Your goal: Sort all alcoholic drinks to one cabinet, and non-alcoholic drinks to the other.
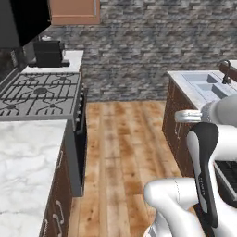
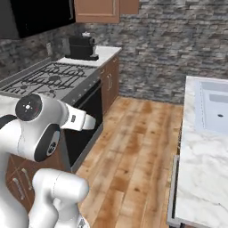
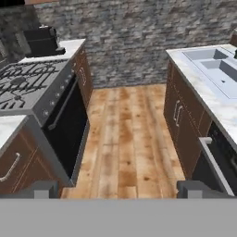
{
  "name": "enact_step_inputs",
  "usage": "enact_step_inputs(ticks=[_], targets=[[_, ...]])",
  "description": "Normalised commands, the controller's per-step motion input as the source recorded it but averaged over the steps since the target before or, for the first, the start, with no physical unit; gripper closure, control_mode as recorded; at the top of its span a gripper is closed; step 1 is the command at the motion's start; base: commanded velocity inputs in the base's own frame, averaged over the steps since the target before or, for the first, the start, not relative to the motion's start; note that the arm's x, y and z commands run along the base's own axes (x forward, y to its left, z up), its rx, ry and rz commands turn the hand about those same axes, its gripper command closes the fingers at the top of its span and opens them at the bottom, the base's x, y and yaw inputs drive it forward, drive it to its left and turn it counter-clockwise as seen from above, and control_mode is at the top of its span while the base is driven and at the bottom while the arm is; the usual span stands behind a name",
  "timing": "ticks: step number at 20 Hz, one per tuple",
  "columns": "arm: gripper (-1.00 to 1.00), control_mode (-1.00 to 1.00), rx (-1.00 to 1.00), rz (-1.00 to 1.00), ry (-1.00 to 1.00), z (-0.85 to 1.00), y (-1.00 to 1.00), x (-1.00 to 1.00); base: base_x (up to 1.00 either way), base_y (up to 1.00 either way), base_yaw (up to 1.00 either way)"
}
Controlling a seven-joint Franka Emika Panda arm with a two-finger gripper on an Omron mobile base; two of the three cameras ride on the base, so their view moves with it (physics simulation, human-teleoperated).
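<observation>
Hand view, left to right: marble tabletop point(image 3: 7, 127) corner, gas stove point(image 3: 28, 83), black coffee machine beyond; open wooden floor point(image 3: 125, 139) aisle to stone wall point(image 3: 139, 37); sink point(image 3: 217, 69) in right tabletop point(image 3: 194, 78). Hand point(image 3: 119, 189) wide open, empty, fingertips point(image 3: 44, 189) at frame bottom. Brown wall cabinet point(image 1: 74, 11) above coffee machine, door shut.

My arm point(image 1: 203, 185) is glossy white, built of rounded, tube-like links. A long black panel with rounded ends runs down 1 link, carrying a thin line of pale marks too small to read. At 1 joint point(image 2: 29, 107) sits a flat dark round cap with a tiny red dot near its centre, and beneath it a dark oval inset. My 2 fingertips point(image 3: 39, 189) are small, grey, blocky stubs.
</observation>
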Motion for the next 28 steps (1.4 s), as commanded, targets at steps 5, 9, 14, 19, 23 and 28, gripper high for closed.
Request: enact_step_inputs(ticks=[5, 9, 14, 19, 23, 28], targets=[[-1.0, 1.0, 0.0, 0.0, 0.0, 0.0, 0.0, 0.0, 0.94, -0.03, -0.42], [-1.0, 1.0, 0.0, 0.0, 0.0, 0.0, 0.0, 0.0, 1.0, -0.12, -0.25], [-1.0, 1.0, 0.0, 0.0, 0.0, 0.0, 0.0, 0.0, 1.0, 0.0, -0.17], [-1.0, 1.0, 0.0, 0.0, 0.0, 0.0, 0.0, 0.0, 1.0, 0.0, -0.13], [-1.0, 1.0, 0.0, 0.0, 0.0, 0.0, 0.0, 0.0, 1.0, 0.0, -0.12], [-1.0, 1.0, 0.0, 0.0, 0.0, 0.0, 0.0, 0.0, 1.0, 0.0, -0.11]])
